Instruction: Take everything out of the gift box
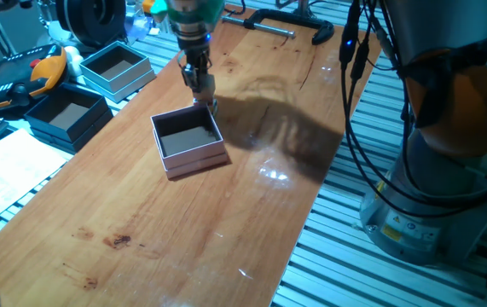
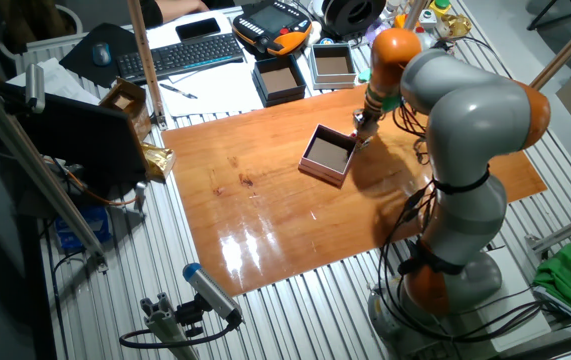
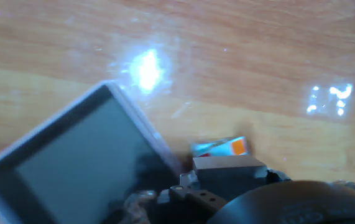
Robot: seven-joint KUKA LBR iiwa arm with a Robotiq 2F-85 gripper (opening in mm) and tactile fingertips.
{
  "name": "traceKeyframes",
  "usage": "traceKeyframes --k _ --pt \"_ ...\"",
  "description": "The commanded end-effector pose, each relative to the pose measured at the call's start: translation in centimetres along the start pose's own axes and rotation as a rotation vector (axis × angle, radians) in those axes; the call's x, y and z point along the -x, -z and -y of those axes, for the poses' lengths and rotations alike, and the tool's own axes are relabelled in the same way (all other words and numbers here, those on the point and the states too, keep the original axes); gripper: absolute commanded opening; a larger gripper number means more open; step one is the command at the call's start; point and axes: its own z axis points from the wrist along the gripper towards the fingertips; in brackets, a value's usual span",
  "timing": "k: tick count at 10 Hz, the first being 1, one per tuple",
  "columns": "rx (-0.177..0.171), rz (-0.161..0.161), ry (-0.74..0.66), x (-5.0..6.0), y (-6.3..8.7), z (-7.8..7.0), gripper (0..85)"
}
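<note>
- Wooden table top [image 1: 183, 239]: orange-brown board with glare patches, lying on a ribbed metal bench.
- Robot arm [image 2: 465, 120]: grey with orange joints, base at the bench edge, reaching over the board to the gift box's far corner.
- Keyboard [image 2: 180, 55]: dark, off the board, near the orange-and-black handheld pendant [image 2: 275, 25].
- Dark navy box [image 1: 68, 115]: open, brown inside, just off the board's left edge.
- Light-blue box [image 1: 117, 68]: open, beside the navy one.
- Gift box [image 1: 188, 141]: pale pink, dark inside, upright and open near the middle of the board. Its interior looks bare in both fixed views.
- Gripper [image 1: 203, 94]: pointing down at the box's far corner, outside the rim. Finger spread cannot be told.
- Small multicoloured object [image 3: 221, 147]: orange, white and blue faces, on the wood beside the box wall, at the fingertips in the hand view. Whether it is gripped cannot be told.
</note>
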Motion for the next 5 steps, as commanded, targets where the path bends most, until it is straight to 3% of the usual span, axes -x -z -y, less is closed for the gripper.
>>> traceKeyframes --k 1,2,4,5 --pt "0.005 0.000 -0.007 0.16 -0.15 -0.41 41.7" --pt "0.002 0.007 -0.016 0.17 -0.32 -0.46 45.7" --pt "0.019 0.008 -0.054 0.19 -0.26 -0.49 74.7" --pt "0.020 -0.007 -0.055 0.28 0.24 -0.52 81.0"
